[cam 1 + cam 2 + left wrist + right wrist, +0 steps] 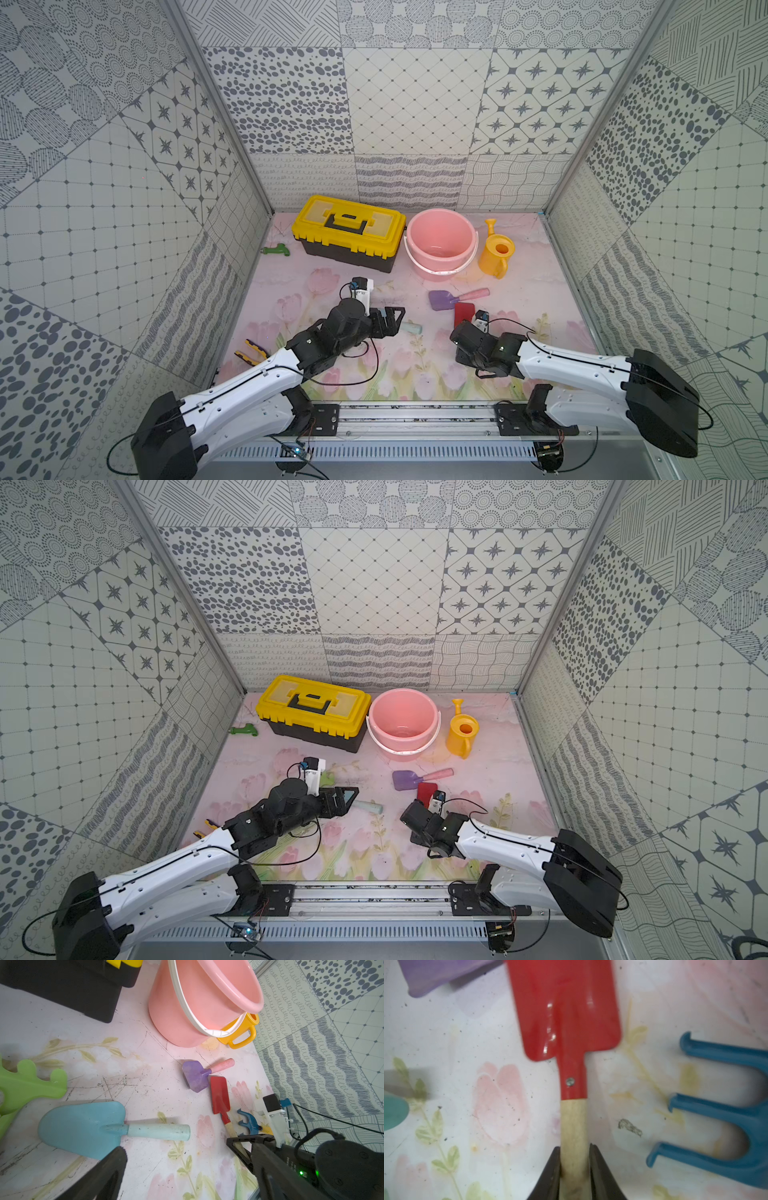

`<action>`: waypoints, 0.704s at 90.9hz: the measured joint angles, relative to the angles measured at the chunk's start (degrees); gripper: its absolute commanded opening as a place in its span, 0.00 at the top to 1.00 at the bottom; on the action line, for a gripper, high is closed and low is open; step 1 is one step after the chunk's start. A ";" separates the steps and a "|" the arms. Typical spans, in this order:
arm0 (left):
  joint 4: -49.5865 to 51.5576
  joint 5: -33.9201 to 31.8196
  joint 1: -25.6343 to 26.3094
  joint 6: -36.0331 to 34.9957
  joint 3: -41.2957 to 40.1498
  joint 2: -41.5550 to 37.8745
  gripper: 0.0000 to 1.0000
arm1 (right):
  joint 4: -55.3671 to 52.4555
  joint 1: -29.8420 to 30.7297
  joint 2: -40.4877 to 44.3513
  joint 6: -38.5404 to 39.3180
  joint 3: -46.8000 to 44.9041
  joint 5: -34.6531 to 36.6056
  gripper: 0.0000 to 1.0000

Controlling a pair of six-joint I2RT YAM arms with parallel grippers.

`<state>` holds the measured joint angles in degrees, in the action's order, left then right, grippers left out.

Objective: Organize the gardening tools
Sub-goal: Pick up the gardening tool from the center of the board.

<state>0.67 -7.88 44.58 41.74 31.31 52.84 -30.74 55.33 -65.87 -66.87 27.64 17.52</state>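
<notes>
Gardening tools lay loose, none sorted yet. In a top view, yellow watering can stood right of centre; light-blue trowel lay at centre under the spread-open left gripper; purple scoop and red square spade lay just right of it, spade handle clenched by the right gripper.

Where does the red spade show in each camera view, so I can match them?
Top view: red spade right of centre, just below the purple scoop.
Top view: red spade near centre, same neighbour.
Left wrist: red spade between purple scoop and blue fork.
Right wrist: red spade fills the middle, handle in the right gripper; blue fork beside it.
Shared landmark: the purple scoop, by the blade's tip in all four.
</notes>
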 measured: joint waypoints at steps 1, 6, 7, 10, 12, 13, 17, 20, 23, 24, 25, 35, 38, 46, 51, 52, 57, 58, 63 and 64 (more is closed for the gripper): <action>-0.02 -0.02 0.00 0.00 0.00 0.00 0.01 | -0.09 0.00 0.39 0.28 -0.13 0.04 0.90; 0.00 -0.02 0.00 0.00 0.00 0.00 0.01 | -0.52 0.00 2.38 0.24 -0.52 0.63 0.97; 0.00 -0.02 0.00 0.00 0.00 0.00 0.01 | -0.61 0.00 2.75 0.26 -0.55 0.74 0.99; 0.00 -0.04 0.02 -0.02 0.00 0.00 0.01 | -0.92 0.00 3.80 0.33 -0.61 1.11 1.00; 0.00 -0.04 0.02 -0.02 0.00 0.00 0.01 | -1.11 0.00 4.74 0.44 -0.66 1.38 1.00; 0.00 -0.04 0.04 -0.02 0.00 0.00 0.01 | -1.22 0.00 5.11 0.46 -0.68 1.46 1.00; 0.00 -0.09 0.04 -0.09 0.00 0.00 0.01 | -1.75 0.00 7.13 0.92 -0.70 2.10 1.00; 0.00 -0.20 0.04 -0.22 0.00 0.00 0.00 | -2.12 0.00 8.57 1.36 -0.72 2.45 1.00; 0.00 -0.39 0.04 -0.37 0.00 0.00 0.00 | -2.56 0.11 10.47 1.95 -0.72 2.93 1.00; 0.00 -0.46 0.04 -0.42 0.00 0.00 0.00 | -2.67 0.11 11.06 2.12 -0.72 3.13 1.00; 0.00 -0.50 0.04 -0.46 0.00 0.00 0.00 | -2.78 0.15 11.61 2.34 -0.72 3.30 1.00; -0.02 -0.87 0.04 -0.94 0.00 0.20 0.01 | -4.17 1.07 18.69 5.46 -0.59 5.92 1.00; -0.02 -0.87 0.04 -1.03 0.00 0.31 0.01 | -4.55 1.38 20.50 6.60 -0.39 6.80 1.00; -0.02 -0.74 0.07 -0.98 0.11 0.81 0.01 | -4.87 2.14 25.00 11.21 0.52 9.81 1.00; -0.04 -0.15 0.07 -0.96 0.72 1.44 0.01 | -4.35 2.60 26.80 15.26 1.49 11.72 1.00; -0.02 0.11 0.07 -0.90 0.94 1.60 0.00 | -4.22 2.64 27.06 15.96 1.73 12.11 1.00; -0.11 1.05 0.07 -0.79 2.34 2.58 0.01 | -2.67 2.91 27.71 20.85 3.04 13.64 1.00; -0.07 1.33 0.07 -0.68 2.67 2.78 0.01 | -2.25 2.93 27.71 21.75 3.30 13.90 1.00; -0.20 2.71 0.09 -0.35 4.76 4.15 0.03 | 0.28 3.10 27.65 26.84 4.59 14.95 1.00; -0.11 3.08 0.09 -0.20 5.29 4.48 0.03 | 0.79 3.13 27.56 27.71 4.79 15.08 1.00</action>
<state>0.56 -4.80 44.66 41.54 36.60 57.32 -29.95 58.46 -38.30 -39.16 32.42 32.60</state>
